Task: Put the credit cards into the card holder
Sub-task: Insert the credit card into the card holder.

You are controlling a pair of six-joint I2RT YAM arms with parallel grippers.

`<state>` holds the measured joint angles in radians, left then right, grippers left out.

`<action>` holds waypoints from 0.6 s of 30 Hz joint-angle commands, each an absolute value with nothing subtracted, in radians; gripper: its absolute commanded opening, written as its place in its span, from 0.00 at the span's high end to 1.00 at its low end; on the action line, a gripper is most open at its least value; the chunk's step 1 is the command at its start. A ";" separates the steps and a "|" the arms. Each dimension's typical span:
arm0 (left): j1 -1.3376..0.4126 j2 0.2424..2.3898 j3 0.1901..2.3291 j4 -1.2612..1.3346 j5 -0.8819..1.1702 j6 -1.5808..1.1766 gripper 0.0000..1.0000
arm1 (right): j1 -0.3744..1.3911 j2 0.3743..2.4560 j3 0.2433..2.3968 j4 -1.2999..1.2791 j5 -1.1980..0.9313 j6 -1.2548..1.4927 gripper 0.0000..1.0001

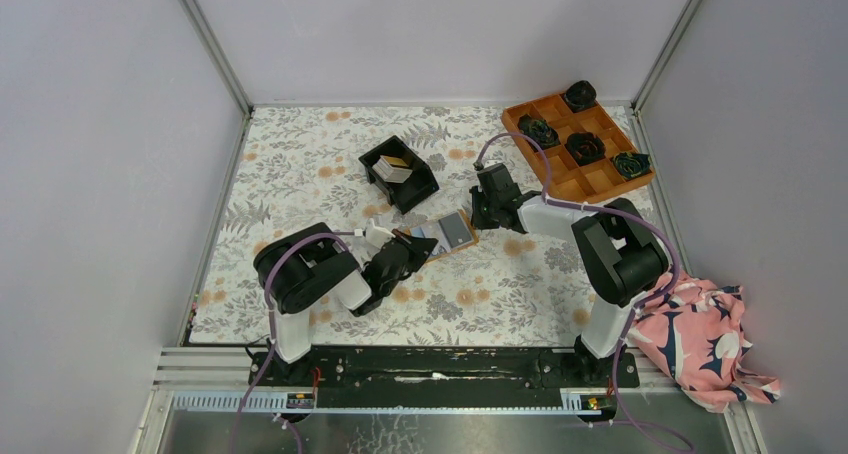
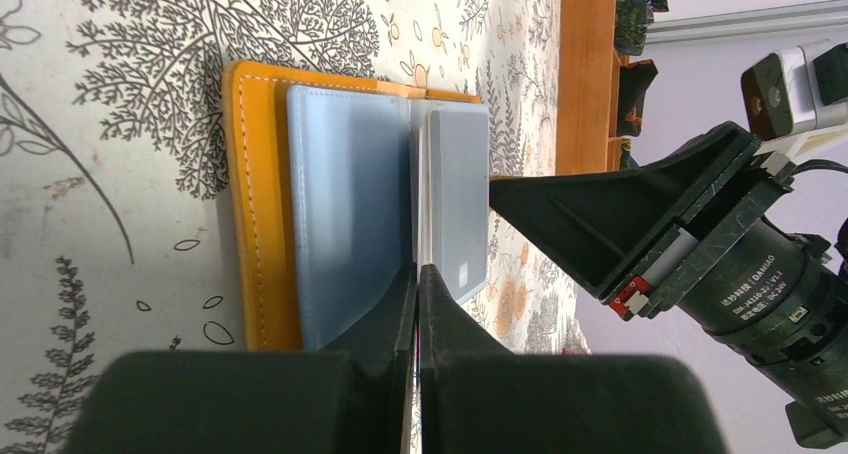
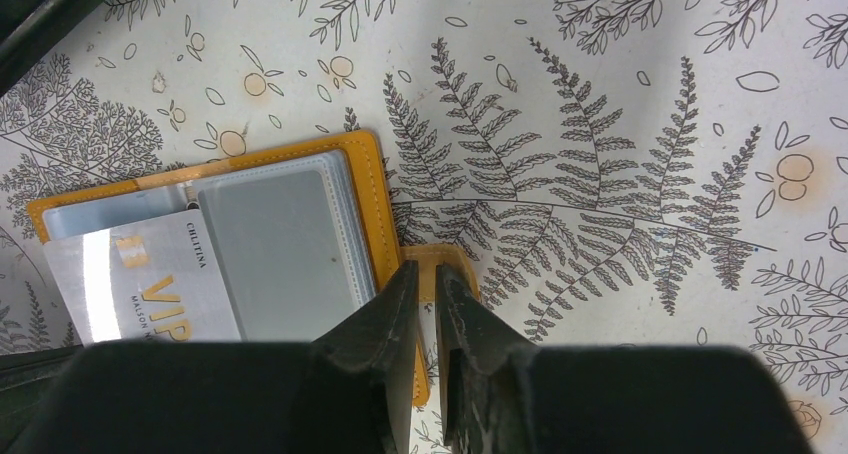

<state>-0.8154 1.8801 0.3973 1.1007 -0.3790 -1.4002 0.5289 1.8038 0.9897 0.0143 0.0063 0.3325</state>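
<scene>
The likeliest failure here is the card holder (image 3: 290, 224) folding shut or skating on the worktop (image 3: 620, 124). The right fingers (image 3: 405, 299) have only its thin orange strap, so a small tug could pull that strap free. A silvery card (image 3: 150, 294) marked VIP lies partly in a pocket, and it could slide back out if the holder jerks.

The right fingers are nearly closed, a sliver apart, and seem to nip the orange strap midway along the holder's side. The wrist view is cramped, so that grip is a judgement. The left fingers (image 2: 405, 294) are fully closed, with the VIP card pinched between their tips. I cannot tell whether they also pinch a pocket leaf.

The holder lies open and flat between the two arms (blue pockets up). More credit cards (image 1: 396, 167) sit in the black bin (image 1: 425, 186), well apart from both.
</scene>
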 commanded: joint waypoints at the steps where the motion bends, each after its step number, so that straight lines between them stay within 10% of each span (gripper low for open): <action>1: -0.807 1.887 0.390 1.178 -0.368 -1.413 1.00 | 0.530 1.839 0.981 0.032 -0.026 0.328 0.82; 18: -0.805 1.887 0.377 1.218 -0.362 -1.423 1.00 | 0.529 1.842 0.979 0.032 -0.026 0.329 0.82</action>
